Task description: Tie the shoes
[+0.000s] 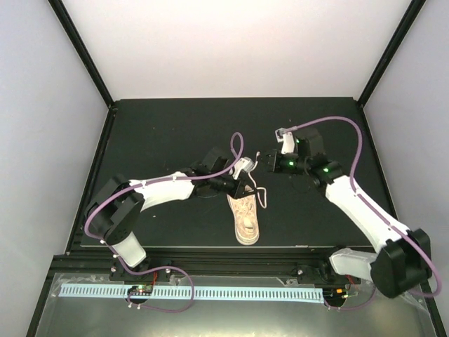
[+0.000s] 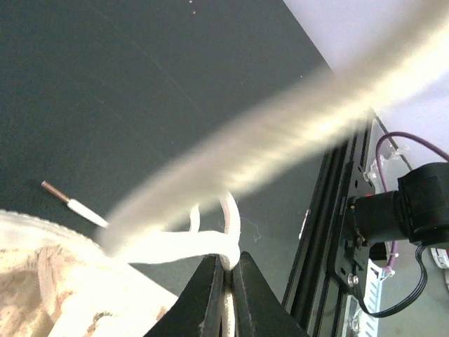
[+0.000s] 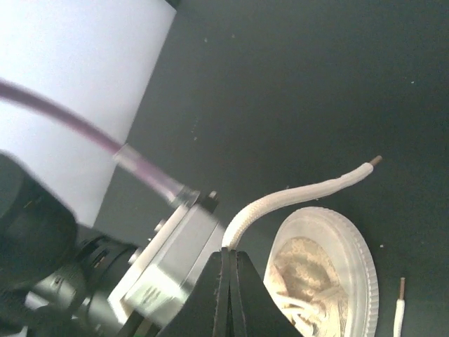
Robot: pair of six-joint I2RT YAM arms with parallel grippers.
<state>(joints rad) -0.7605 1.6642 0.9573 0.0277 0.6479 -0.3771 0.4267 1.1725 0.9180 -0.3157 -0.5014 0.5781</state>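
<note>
1. Near zone. The arm bases stand at the near edge of the table (image 1: 168, 126). Just beyond them the shoe (image 1: 246, 221) rests sole down on the table, a little right of centre, with its length running near to far.

2. Left end effector (image 2: 226, 262). It sits at the far end of the shoe, over the lacing area. The fingers (image 2: 207, 298) are clenched together and pinch a lace section (image 2: 203, 246) that rises from the shoe. A second length of lace (image 2: 295, 119) crosses the left wrist view diagonally, close to the lens and blurred. A loose lace tip (image 2: 70, 203) lies on the table beside the shoe.

3. Right end effector (image 3: 228, 254). It is located just beyond and to the right of the left one, pointing toward it; the two are near each other but apart. Its jaws are clenched on a lace strand (image 3: 302, 191). This strand leaves the fingertips and arcs above the rim of the shoe to a free tip.

4. Cabling. A purple cable (image 1: 236, 151) loops above the left wrist.

5. Far zone. Beyond both arms is the dark table surface, bounded by black frame posts (image 1: 84, 57) and white walls (image 1: 231, 49).
</note>
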